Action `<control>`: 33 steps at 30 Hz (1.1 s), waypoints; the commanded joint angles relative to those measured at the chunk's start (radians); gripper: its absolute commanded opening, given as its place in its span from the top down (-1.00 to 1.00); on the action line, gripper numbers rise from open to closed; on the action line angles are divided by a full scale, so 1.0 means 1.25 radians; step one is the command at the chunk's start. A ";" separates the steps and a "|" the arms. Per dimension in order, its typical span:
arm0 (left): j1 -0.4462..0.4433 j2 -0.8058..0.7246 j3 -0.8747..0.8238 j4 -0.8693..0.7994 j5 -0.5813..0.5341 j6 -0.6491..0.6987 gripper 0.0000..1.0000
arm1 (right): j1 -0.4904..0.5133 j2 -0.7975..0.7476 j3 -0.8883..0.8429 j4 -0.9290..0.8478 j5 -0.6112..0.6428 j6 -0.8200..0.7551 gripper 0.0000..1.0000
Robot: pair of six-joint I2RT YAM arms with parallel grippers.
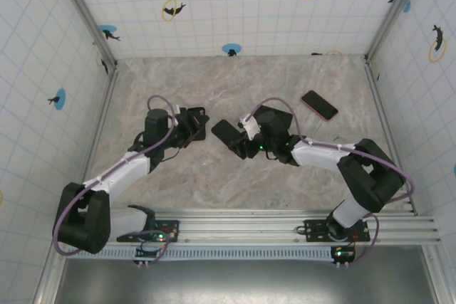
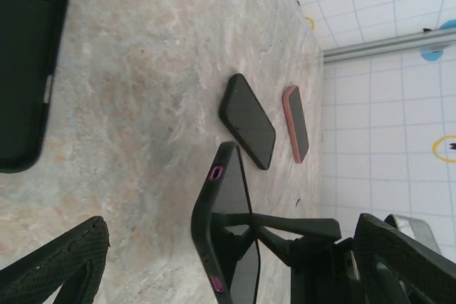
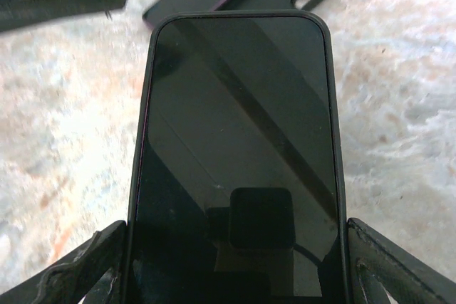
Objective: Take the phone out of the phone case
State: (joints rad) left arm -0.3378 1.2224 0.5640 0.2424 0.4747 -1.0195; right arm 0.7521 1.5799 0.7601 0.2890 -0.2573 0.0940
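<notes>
Right gripper [image 3: 235, 275]: closed on both long edges of the phone [image 3: 239, 140], which sits in its black phone case [image 2: 205, 229], mid-table. Left gripper [image 2: 231, 247]: jaws wide, empty, nearby. Beyond: empty case [image 2: 21, 69] and pink-cased phone [image 1: 318, 105], flat on the marble table [image 1: 235, 83].

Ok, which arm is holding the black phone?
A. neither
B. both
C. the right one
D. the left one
C: the black phone sits clamped between the right fingers in the right wrist view, while the left fingers stand wide apart, not touching it.
</notes>
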 commanded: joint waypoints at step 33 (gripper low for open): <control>-0.165 0.075 0.130 0.128 -0.077 -0.037 0.82 | -0.019 -0.079 -0.040 0.297 -0.074 0.226 -0.27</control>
State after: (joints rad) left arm -0.5362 1.3308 0.6697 0.3702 0.3626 -1.0813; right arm 0.7158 1.5299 0.7315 0.5755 -0.3153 0.3775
